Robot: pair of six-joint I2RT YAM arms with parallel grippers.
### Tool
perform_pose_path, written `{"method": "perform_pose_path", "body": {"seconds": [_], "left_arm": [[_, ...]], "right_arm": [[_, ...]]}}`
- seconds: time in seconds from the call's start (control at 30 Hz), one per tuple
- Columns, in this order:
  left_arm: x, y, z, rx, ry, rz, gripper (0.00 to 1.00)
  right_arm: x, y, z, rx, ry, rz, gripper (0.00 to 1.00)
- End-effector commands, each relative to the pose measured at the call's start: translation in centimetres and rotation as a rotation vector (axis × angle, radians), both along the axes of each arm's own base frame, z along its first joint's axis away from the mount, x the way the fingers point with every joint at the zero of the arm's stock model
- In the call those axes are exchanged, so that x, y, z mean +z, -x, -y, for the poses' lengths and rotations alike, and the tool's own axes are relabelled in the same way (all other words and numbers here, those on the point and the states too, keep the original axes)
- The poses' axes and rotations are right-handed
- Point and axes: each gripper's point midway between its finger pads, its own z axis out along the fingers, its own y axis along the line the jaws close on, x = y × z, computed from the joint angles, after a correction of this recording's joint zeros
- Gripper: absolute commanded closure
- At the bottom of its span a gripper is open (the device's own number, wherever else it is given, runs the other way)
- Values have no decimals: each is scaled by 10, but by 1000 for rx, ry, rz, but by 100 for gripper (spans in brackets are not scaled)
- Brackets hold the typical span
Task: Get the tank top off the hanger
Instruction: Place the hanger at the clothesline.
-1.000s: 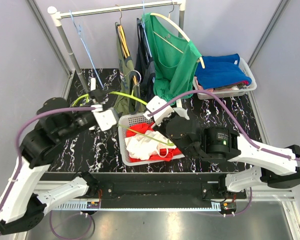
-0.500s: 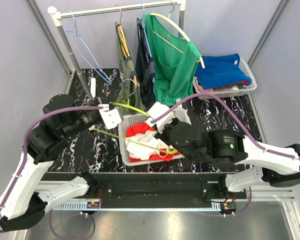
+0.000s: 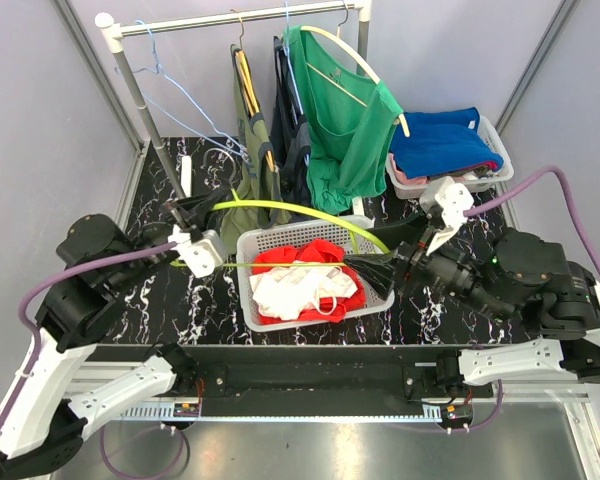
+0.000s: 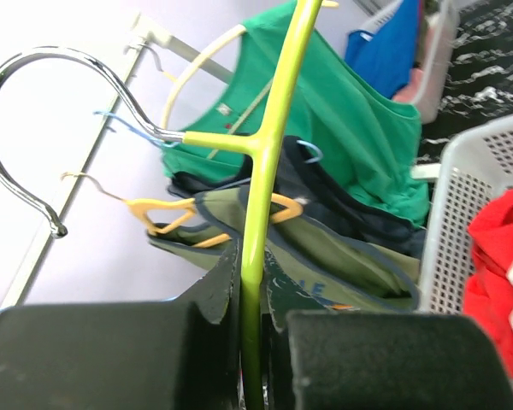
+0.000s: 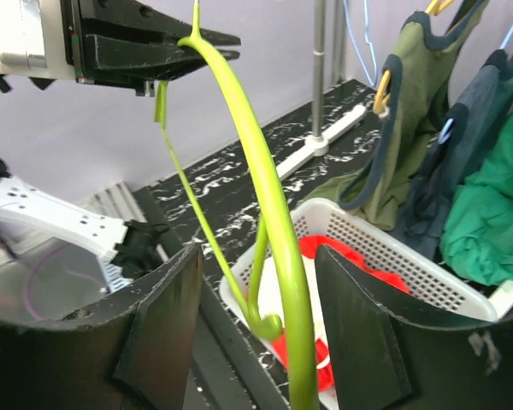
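left gripper (image 4: 252, 295): clamped on lime hanger (image 4: 261, 147) below its hook
right gripper (image 5: 258, 265): fingers apart, hanger bar between them
basket (image 3: 246, 285): table front edge, red and white clothes (image 3: 300, 282) inside

A basket (image 3: 280, 236) sits mid-tabletop (image 3: 180, 310) with clothes (image 3: 295, 285) piled in it; the hanger (image 3: 300, 211) stretches across above it. Behind stands the rail (image 3: 230, 17) with hung garments (image 3: 345, 120); a second basket (image 3: 503, 158) sits right rear.
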Motion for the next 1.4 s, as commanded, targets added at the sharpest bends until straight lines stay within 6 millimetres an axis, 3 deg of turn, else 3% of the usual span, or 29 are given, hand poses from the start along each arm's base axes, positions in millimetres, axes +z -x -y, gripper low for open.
{"method": "perform_pose_path", "body": {"seconds": [0.0, 0.1, 0.3, 0.43, 0.63, 0.7, 0.9, 1.0, 1.2, 1.3, 1.33, 1.37], "left_arm": [[44, 5, -11, 31, 114, 135, 100], [45, 7, -12, 26, 118, 133, 100], [45, 11, -12, 16, 124, 119, 100], [38, 11, -11, 9, 109, 92, 100], [28, 11, -11, 10, 86, 76, 100], [27, 11, -10, 7, 83, 72, 100], [23, 12, -10, -3, 69, 70, 100], [22, 12, -9, -3, 69, 68, 100], [22, 13, -8, -11, 73, 62, 100], [22, 13, -7, -13, 77, 54, 100], [21, 13, -7, -14, 79, 47, 96], [21, 13, -8, -12, 81, 46, 84]], "right_arm": [[-3, 14, -7, 71, -43, -54, 36], [-1, 16, -1, 80, -62, -59, 40], [3, 19, 5, 92, -87, -65, 69], [7, 21, 4, 107, -90, -60, 63], [12, 22, 3, 118, -94, -47, 61], [11, 23, 4, 124, -90, -43, 54], [15, 23, 12, 122, -100, -38, 53], [15, 23, 13, 125, -103, -41, 64], [12, 28, 4, 157, -91, -48, 99], [12, 31, -2, 173, -85, -47, 100], [12, 33, -4, 189, -87, -47, 100], [10, 34, -7, 192, -78, -50, 100]]}}
